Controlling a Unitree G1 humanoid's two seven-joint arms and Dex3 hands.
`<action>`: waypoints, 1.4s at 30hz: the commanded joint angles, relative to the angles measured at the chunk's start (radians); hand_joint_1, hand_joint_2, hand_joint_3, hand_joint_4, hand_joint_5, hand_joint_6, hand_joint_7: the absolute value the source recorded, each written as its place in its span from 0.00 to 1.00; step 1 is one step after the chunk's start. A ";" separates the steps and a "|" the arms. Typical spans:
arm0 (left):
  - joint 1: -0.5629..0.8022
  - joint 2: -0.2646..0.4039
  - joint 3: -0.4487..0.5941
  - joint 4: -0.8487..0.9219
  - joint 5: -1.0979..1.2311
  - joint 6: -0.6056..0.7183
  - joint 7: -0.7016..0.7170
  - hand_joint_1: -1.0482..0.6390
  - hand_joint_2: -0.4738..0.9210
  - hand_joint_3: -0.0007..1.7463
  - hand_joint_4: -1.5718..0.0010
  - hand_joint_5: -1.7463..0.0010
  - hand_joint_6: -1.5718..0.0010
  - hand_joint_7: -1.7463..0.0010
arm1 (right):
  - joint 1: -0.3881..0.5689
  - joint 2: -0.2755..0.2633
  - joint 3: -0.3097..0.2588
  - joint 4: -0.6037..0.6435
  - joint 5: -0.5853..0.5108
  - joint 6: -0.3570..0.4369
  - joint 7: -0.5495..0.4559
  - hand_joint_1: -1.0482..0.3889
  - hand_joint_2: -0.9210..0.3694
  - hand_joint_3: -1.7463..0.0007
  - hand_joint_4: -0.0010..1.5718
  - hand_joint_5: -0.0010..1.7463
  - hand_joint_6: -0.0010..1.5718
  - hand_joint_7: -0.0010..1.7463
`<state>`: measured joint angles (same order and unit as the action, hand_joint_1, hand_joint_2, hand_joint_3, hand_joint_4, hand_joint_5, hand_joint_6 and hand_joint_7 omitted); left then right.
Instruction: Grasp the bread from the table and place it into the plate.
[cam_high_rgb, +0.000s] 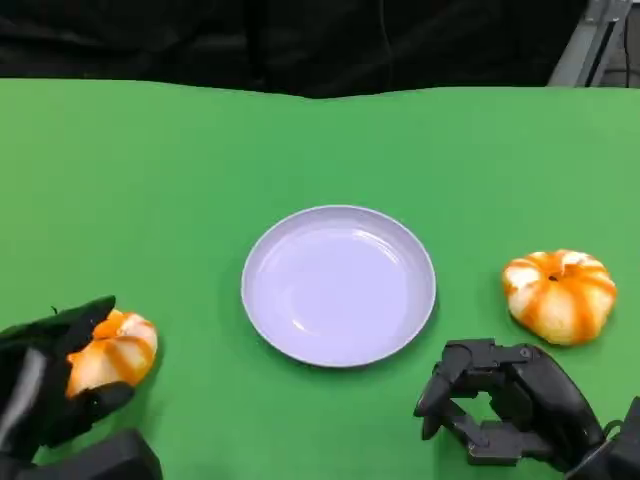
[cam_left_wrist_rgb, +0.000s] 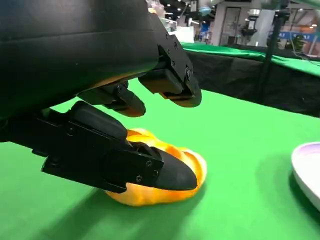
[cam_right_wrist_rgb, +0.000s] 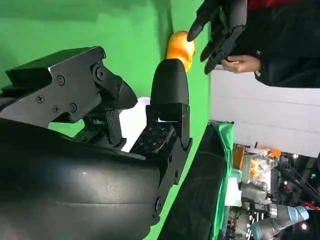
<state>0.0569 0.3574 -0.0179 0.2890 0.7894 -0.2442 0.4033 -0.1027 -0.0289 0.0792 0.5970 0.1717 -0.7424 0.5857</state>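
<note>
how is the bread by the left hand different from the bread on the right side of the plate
The left bread sits within the left hand's black fingers, which stand open around it on the green table; the right bread lies free, apart from the right hand. The left bread is partly hidden by fingers, while the right bread shows whole. Both are round, orange with pale stripes, and both lie outside the plate.

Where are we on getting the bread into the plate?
Nothing is placed yet: the plate holds nothing. The left robot hand has its fingers around one bread on the table. Grasping, lifting and placing remain. The second bread lies untouched; the right robot hand holds nothing.
</note>
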 joint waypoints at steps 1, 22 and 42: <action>-0.013 0.032 -0.014 0.032 -0.023 0.010 0.023 0.18 1.00 0.11 0.64 1.00 0.66 1.00 | 0.006 -0.014 -0.014 -0.008 0.010 0.000 0.000 0.81 0.20 0.44 0.54 0.78 0.56 0.59; -0.096 0.073 -0.093 0.212 -0.079 0.029 0.006 0.17 1.00 0.14 0.66 1.00 0.64 1.00 | 0.006 -0.018 -0.014 -0.007 0.017 0.009 0.004 0.80 0.20 0.45 0.54 0.78 0.57 0.58; -0.198 0.080 -0.188 0.387 -0.124 0.050 -0.034 0.16 1.00 0.09 0.70 1.00 0.67 1.00 | 0.010 -0.022 -0.016 -0.007 0.012 -0.005 0.006 0.80 0.20 0.45 0.55 0.76 0.58 0.56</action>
<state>-0.1367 0.4171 -0.1901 0.6466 0.6686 -0.2094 0.3911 -0.1021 -0.0369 0.0780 0.5975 0.1760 -0.7361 0.5926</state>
